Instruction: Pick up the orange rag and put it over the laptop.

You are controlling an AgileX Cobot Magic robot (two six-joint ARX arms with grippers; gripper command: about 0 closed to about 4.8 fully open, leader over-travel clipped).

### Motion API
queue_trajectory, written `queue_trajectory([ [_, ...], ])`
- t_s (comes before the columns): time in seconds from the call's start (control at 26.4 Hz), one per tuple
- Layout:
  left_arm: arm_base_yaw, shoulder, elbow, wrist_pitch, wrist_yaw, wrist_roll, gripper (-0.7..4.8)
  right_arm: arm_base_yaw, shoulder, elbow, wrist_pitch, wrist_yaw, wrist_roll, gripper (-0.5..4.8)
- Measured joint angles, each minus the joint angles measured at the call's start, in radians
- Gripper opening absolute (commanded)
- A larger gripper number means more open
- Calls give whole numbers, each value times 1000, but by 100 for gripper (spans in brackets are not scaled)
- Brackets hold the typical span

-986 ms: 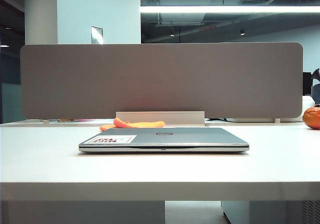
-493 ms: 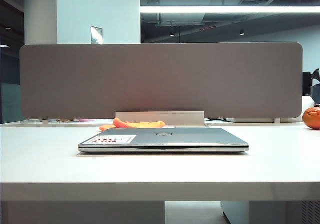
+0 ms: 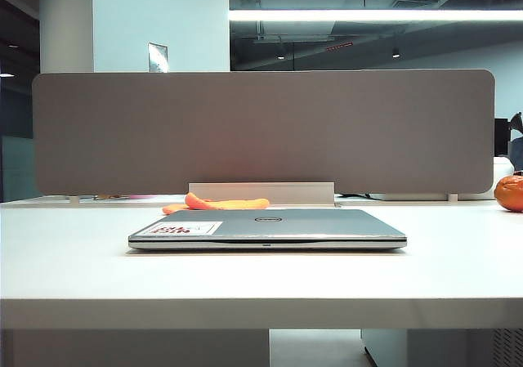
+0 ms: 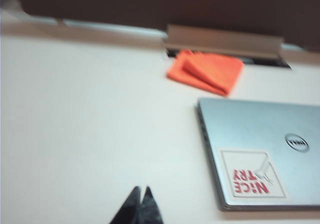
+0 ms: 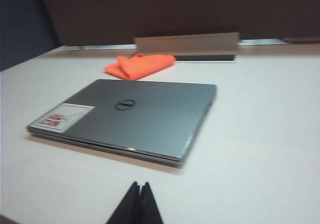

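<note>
The rag (image 3: 216, 203) lies folded on the white table (image 3: 73, 261) just behind the laptop (image 3: 267, 228) in the exterior view, toward that view's left, in front of a low white bracket (image 3: 261, 192) at the foot of the grey partition (image 3: 261, 130); a glossy orange ball (image 3: 510, 193) sits well apart at the right edge, and neither arm shows here. In the left wrist view the rag (image 4: 206, 72) is a rumpled fold near the laptop's (image 4: 260, 151) far corner but apart from it, and the left gripper (image 4: 141, 209) hangs over bare table with its dark tips pressed together and nothing between them. In the right wrist view the closed laptop (image 5: 127, 116), sticker (image 5: 62, 116) by one near corner, lies between the rag (image 5: 140, 64) and the right gripper (image 5: 137, 206), whose tips also meet on nothing. The task looks to be at its very start: the reach for the rag is not yet made. The left gripper seems better placed for it; the next move calls for spreading its jaws, travelling past the laptop's edge to the rag, and pinching the soft fold high enough to lift all layers.
</note>
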Motion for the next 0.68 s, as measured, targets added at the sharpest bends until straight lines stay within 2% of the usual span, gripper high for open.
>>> queue_trajectory([
  [0.19,0,196,126,11,56,0,-6,0,0,0,90,-66,14,-5],
  [0.3,0,343,229,8,79,0,-6,0,0,0,122,-66,24,-5],
  [0.68,-15,622,470,2,81,0,-6,0,0,0,121,-66,31,-5],
])
